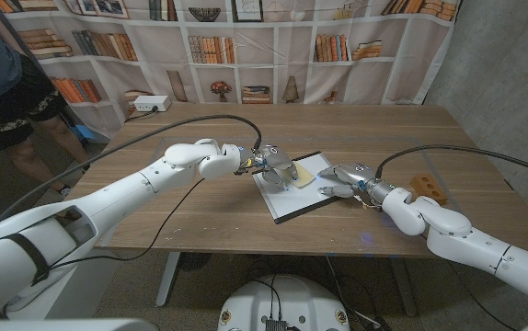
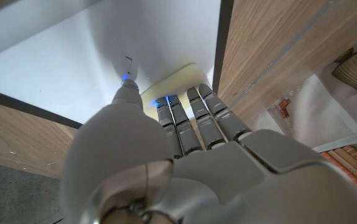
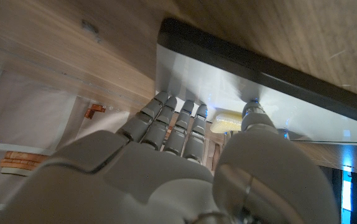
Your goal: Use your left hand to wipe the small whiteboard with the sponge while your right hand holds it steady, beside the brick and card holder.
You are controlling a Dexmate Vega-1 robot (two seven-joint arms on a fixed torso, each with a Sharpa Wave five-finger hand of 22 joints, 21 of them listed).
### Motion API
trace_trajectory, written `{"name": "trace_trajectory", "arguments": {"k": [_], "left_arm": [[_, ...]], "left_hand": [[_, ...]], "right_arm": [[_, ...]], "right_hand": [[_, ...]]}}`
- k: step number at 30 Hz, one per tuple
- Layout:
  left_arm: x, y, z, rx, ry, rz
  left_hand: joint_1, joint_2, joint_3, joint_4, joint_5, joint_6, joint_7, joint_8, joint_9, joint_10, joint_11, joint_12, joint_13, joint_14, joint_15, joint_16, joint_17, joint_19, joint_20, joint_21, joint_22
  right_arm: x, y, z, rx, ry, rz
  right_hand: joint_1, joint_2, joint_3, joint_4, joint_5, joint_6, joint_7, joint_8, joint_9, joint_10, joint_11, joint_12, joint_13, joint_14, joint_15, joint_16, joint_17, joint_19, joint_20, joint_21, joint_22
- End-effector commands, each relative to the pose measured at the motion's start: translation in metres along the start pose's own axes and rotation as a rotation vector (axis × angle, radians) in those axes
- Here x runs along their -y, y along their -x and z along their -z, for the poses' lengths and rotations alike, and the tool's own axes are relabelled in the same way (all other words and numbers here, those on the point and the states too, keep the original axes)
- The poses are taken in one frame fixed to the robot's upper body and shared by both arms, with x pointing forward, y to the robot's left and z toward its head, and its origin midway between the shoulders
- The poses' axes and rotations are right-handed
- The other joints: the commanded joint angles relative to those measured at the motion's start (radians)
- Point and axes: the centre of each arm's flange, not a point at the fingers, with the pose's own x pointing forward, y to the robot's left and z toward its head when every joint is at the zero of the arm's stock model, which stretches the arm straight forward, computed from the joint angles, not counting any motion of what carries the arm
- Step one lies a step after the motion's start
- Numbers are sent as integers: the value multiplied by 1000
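Note:
The small whiteboard point(image 1: 287, 198) lies tilted at the table's middle, white with a dark frame. A pale yellow sponge point(image 1: 304, 176) sits on its far right part. My left hand point(image 1: 273, 167) reaches over the board's far left side. Its fingertips point(image 2: 194, 99) meet the left side of the sponge point(image 2: 177, 77) and hold it against the whiteboard point(image 2: 66, 56), with the thumb on the board beside it. My right hand point(image 1: 342, 180) is at the board's right edge. Its fingers point(image 3: 172, 121) touch the white surface and its thumb presses the whiteboard point(image 3: 228, 87), close to the sponge point(image 3: 227, 120). An orange-brown brick point(image 1: 427, 187) lies right of the right wrist.
Black cables point(image 1: 200, 121) run across the table from both arms. A white power strip point(image 1: 149, 104) sits at the table's far left corner. A person point(image 1: 2, 83) stands beyond the left edge. A bookshelf backdrop stands behind the table.

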Motion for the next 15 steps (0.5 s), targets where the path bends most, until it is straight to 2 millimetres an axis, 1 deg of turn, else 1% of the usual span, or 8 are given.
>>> {"name": "trace_trajectory", "arguments": {"k": [1,2,3,7,10,15], "left_arm": [[5,17,1,-19,10,16],[5,17,1,-20,10,16],[6,22,2,-30,16,21],[7,30,3,-53,19,28],[5,36,4,-68,18,29],[3,43,5,-87,20,37]], "left_hand": [[11,-2,5,-1,-1,3,-4,-1,4,1,-4,4,3,-2,-83,10,3,-4,-30,-5,3],[11,-2,6,-2,-1,3,-4,-1,4,1,-4,4,3,-2,-83,10,3,-4,-30,-6,3],[12,-2,6,-2,0,2,-5,-1,4,1,-4,4,3,-2,-83,10,3,-4,-30,-6,3],[13,-1,7,-3,0,2,-4,-1,4,-1,-3,3,3,-2,-82,9,2,-4,-29,-6,3],[17,1,10,-6,1,3,-8,-1,4,-1,-3,3,3,-3,-83,9,2,-5,-29,-6,3],[22,3,14,-9,1,2,-8,-1,5,-2,-7,3,3,-4,-84,9,2,-7,-30,-7,3]], "right_arm": [[-2,1,0,-6,-6,-4],[-2,1,0,-6,-6,-4],[-2,0,0,-6,-5,-4],[-1,-1,1,-2,-8,-6],[-1,-2,1,3,-8,-10],[0,-4,1,12,-4,-13]], "right_hand": [[-6,-3,7,0,-3,8,2,-2,5,9,11,3,5,4,-78,2,0,5,-75,3,6],[-6,-3,7,-1,-3,8,2,-2,5,9,11,3,5,4,-77,2,0,5,-75,3,6],[-6,-3,7,-1,-3,8,3,-2,5,9,11,3,5,4,-77,2,0,5,-75,3,6],[-6,-3,7,-1,-3,8,3,-2,5,9,11,3,5,4,-79,2,0,5,-75,3,6],[-6,-3,7,-1,-3,8,3,-2,5,9,11,2,5,4,-78,2,0,5,-75,3,6],[-6,-3,7,-1,-3,8,3,-2,5,9,10,2,5,5,-78,2,0,5,-75,3,6]]}}
